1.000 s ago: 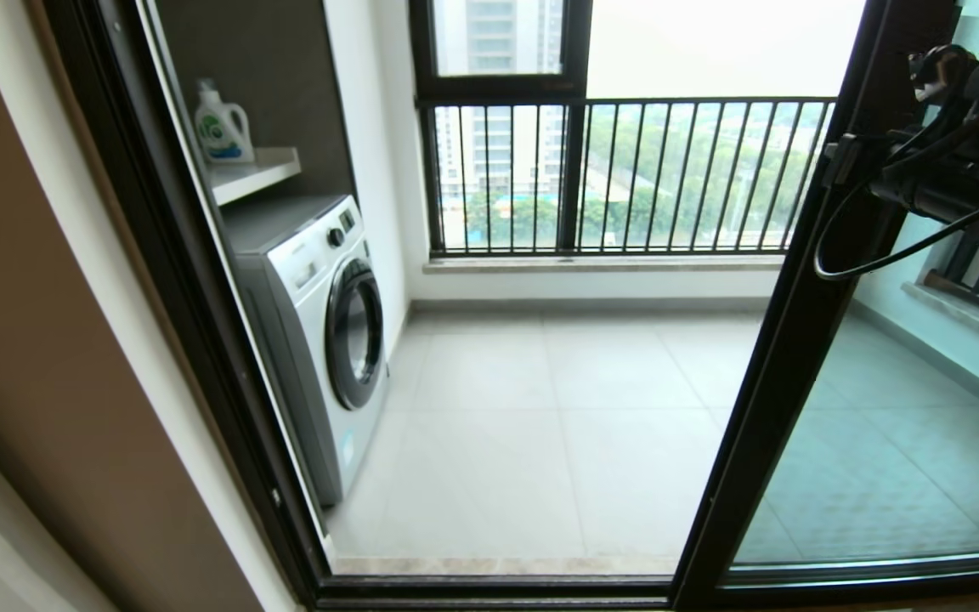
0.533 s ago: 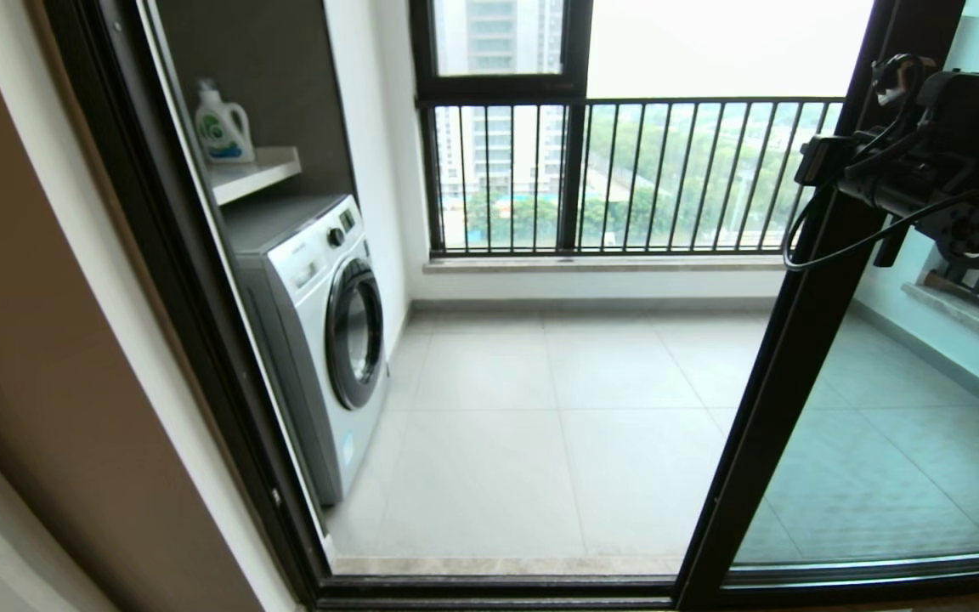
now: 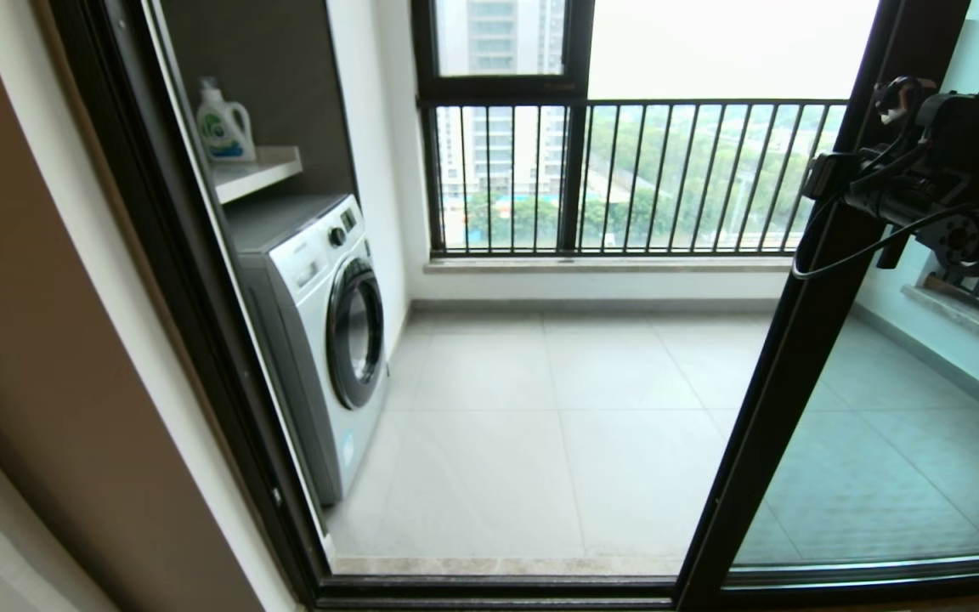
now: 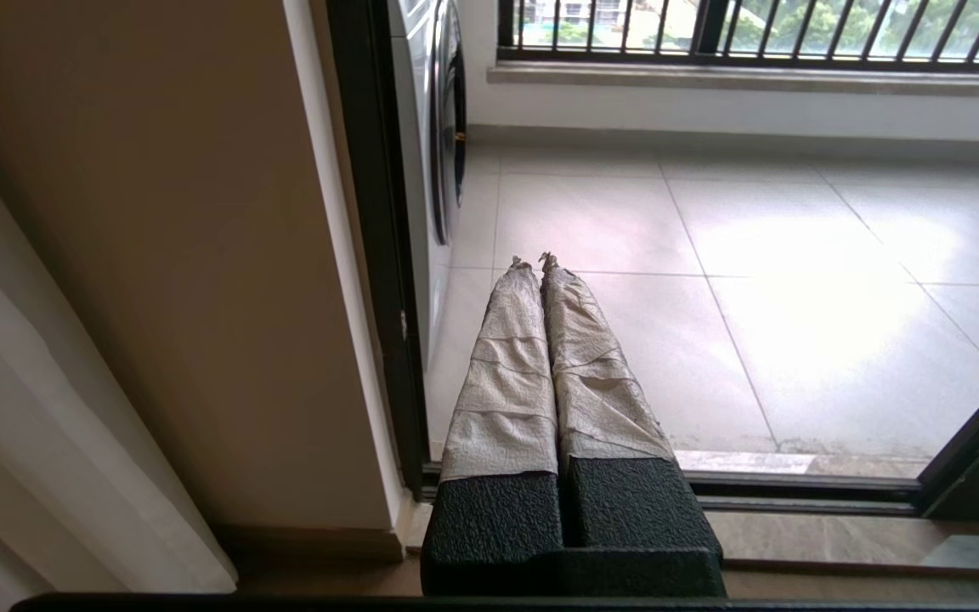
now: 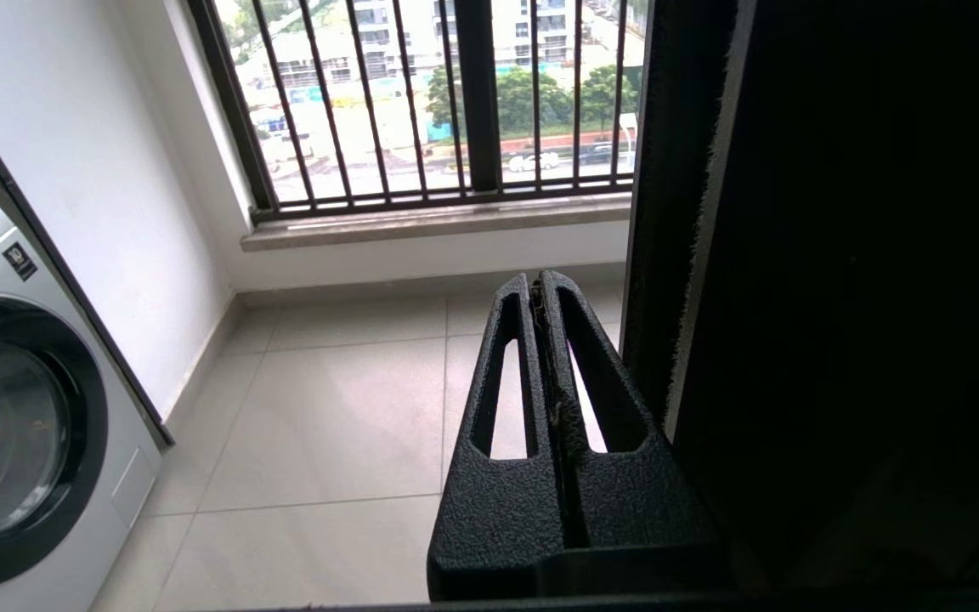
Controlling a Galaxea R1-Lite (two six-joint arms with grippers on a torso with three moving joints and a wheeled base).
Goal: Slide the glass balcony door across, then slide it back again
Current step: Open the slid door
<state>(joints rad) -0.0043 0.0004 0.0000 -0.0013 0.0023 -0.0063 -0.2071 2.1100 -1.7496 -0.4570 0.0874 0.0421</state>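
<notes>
The right end effector (image 5: 551,293) has its two fingers pressed together, holding nothing, and sits just beside the leading black upright of the glass balcony door (image 3: 795,340), apparently flat against its edge, though actual contact is hard to confirm from the wrist view. The door stands over on the right of the opening, leaving the balcony floor (image 3: 557,425) exposed between it and the left jamb. The step in hand looks like pushing the door sideways with the closed fingers; doing it well would mean keeping the fingers square on the upright, pressing steadily along the track (image 3: 498,586) and not letting them slip off the narrow frame onto the glass. The left end effector (image 4: 540,272) is also closed and empty, parked low by the threshold near the left jamb. Counted: one washing machine (image 3: 319,331), one detergent bottle (image 3: 222,123) on one shelf (image 3: 256,170), one railed window (image 3: 625,170)
</notes>
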